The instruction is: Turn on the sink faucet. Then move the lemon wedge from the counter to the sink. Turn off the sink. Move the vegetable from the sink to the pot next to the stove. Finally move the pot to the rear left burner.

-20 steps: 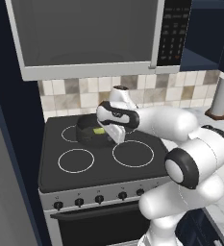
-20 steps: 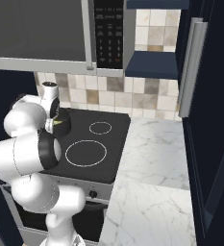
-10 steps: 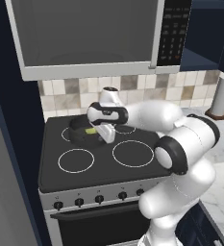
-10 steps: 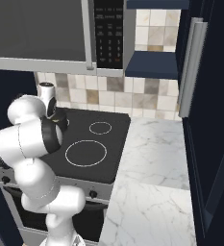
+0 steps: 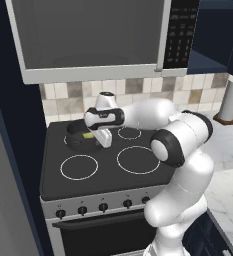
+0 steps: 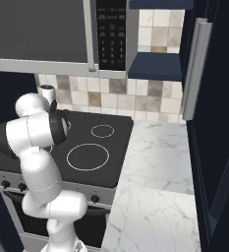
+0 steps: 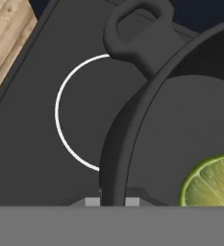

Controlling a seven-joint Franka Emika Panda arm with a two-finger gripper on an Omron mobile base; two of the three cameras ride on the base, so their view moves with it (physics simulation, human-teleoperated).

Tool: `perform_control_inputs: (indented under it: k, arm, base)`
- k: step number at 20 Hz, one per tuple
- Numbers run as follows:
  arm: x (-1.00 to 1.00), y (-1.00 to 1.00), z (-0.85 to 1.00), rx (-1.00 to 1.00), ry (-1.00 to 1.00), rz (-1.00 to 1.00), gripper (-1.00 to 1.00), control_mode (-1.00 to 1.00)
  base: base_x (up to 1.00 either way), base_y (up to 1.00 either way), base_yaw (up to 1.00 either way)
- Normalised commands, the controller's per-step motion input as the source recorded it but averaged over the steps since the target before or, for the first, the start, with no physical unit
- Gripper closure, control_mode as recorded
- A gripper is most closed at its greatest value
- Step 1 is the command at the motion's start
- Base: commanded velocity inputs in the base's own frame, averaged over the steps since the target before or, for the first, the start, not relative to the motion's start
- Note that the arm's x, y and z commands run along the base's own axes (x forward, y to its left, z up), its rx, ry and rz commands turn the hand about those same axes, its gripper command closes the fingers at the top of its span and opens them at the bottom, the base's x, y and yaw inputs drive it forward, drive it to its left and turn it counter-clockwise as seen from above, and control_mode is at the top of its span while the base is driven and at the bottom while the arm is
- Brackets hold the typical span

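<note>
I am pinching the rim of the pot (image 7: 132,125) with my gripper (image 5: 104,138), jaws pressed tight so I can carry it; it is sitting left of centre over the stove (image 5: 108,172), lemon wedge (image 7: 212,182) inside.

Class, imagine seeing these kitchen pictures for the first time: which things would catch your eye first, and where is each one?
The big white arm reaches across the stove, its gripper shut on the rim of the black pot at the rear left burner. Inside the pot lies a bright lemon wedge. A large microwave hangs above.
</note>
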Motion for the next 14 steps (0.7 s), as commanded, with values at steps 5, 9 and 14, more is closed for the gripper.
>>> perform_control_inputs:
  k: [5, 9, 14]
  arm:
    - [0.33, 0.14, -0.1, -0.01, 0.0, 0.0, 1.0, -1.0]
    - [0.34, 0.11, -0.12, -0.01, 0.0, 0.0, 1.0, -1.0]
    - [0.36, 0.1, -0.14, 0.0, 0.0, 0.0, 1.0, -1.0]
  base:
    - [0.0, 0.0, 0.0]
    - [0.0, 0.0, 0.0]
    - [0.0, 0.0, 0.0]
